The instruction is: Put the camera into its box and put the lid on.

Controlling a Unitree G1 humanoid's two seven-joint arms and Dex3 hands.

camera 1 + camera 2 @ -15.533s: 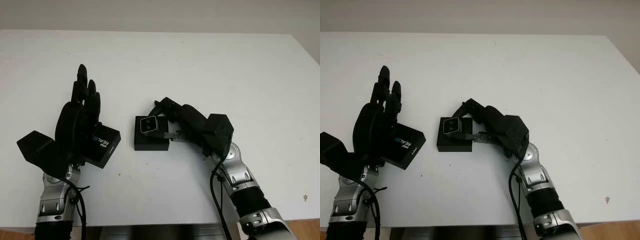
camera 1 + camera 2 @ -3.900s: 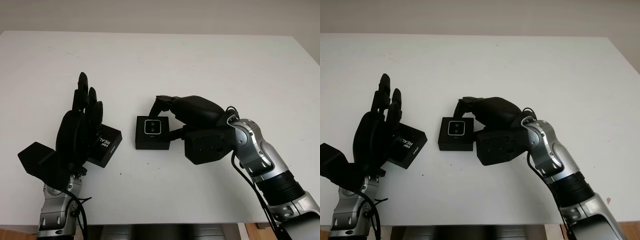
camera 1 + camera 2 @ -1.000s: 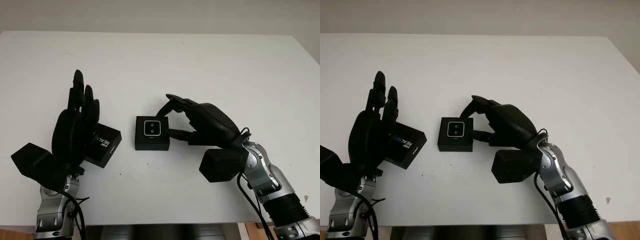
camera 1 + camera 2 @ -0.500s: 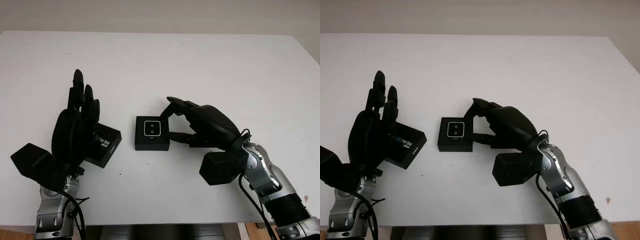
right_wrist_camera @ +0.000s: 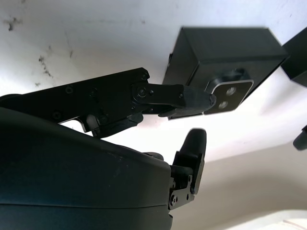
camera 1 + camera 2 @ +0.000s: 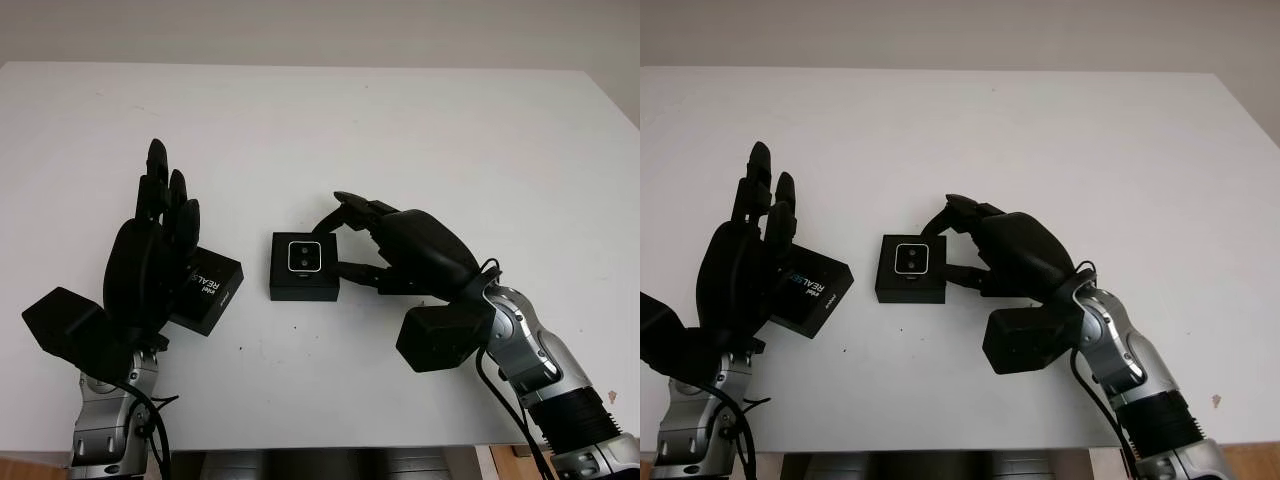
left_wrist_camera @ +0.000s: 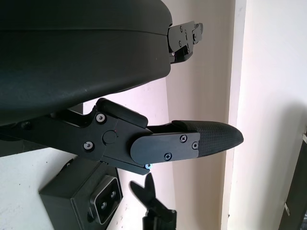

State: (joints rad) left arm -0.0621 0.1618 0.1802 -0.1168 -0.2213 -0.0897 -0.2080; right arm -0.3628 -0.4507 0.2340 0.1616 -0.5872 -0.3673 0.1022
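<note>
White tabletop (image 6: 420, 130) takes up pretty much everything, and the action is all bunched toward its near edge.

Biggest thing on it is the left hand (image 6: 150, 265), standing up on edge near the front-left corner with its fingers pointing at the far edge. It's open, not gripping anything. The black lid (image 6: 207, 291) with the white lettering lies flat on the tabletop right against its palm side — whether they actually touch I can't tell.

Right hand (image 6: 400, 250) comes in from the near edge on the other side, reaching left toward the box. Its fingers are curled but not clamped on anything; one fingertip (image 5: 199, 99) sits right at the box's right side, looks like touching or very nearly, and another hangs just off the box's far right corner.

Black box (image 6: 304, 266) sits between the two hands, lid off, top open — the little silver camera (image 6: 303, 256) is sticking up from its top, lens side up, two dark lenses showing.
</note>
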